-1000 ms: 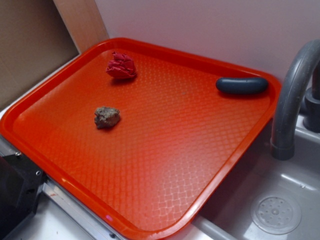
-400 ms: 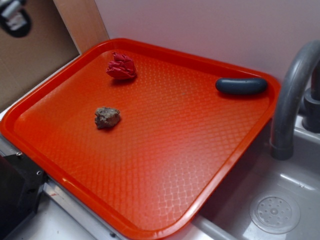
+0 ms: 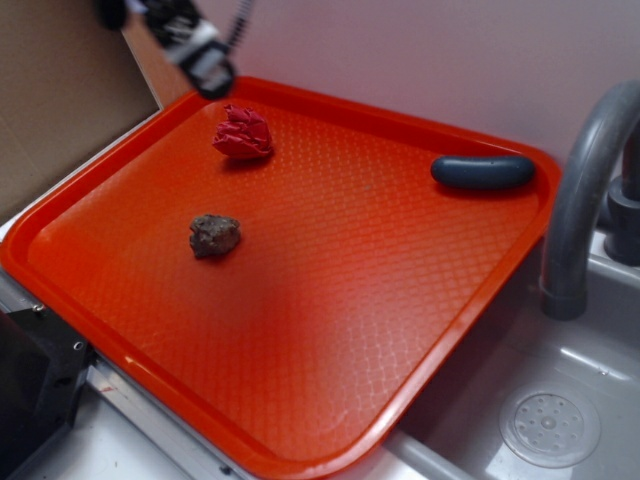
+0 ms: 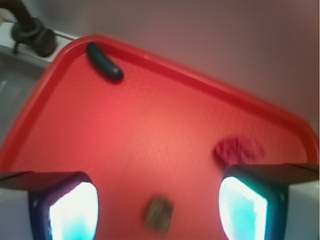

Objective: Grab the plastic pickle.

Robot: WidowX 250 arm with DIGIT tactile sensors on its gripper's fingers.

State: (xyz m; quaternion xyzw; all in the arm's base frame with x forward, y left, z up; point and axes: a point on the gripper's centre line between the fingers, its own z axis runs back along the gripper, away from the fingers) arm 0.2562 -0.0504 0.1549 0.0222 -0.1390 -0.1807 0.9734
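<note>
The plastic pickle (image 3: 484,171) is a smooth dark blue-grey sausage lying at the far right corner of the orange tray (image 3: 330,300); the wrist view shows the pickle (image 4: 104,62) at the upper left, far ahead. My gripper (image 3: 195,52) hangs high at the tray's far left corner, just above the red wad, a long way from the pickle. In the wrist view the gripper (image 4: 157,202) is open, its two fingers wide apart with nothing between them.
A wrinkly red wad (image 3: 243,132) lies at the tray's far left, a brown-grey rock-like chunk (image 3: 214,235) left of centre. A grey faucet (image 3: 585,200) and sink with drain (image 3: 548,428) stand right of the tray. A wall runs behind.
My gripper has come into the exterior view from the upper left and moved right, toward the tray's far left corner. The pickle, wad and chunk have not moved.
</note>
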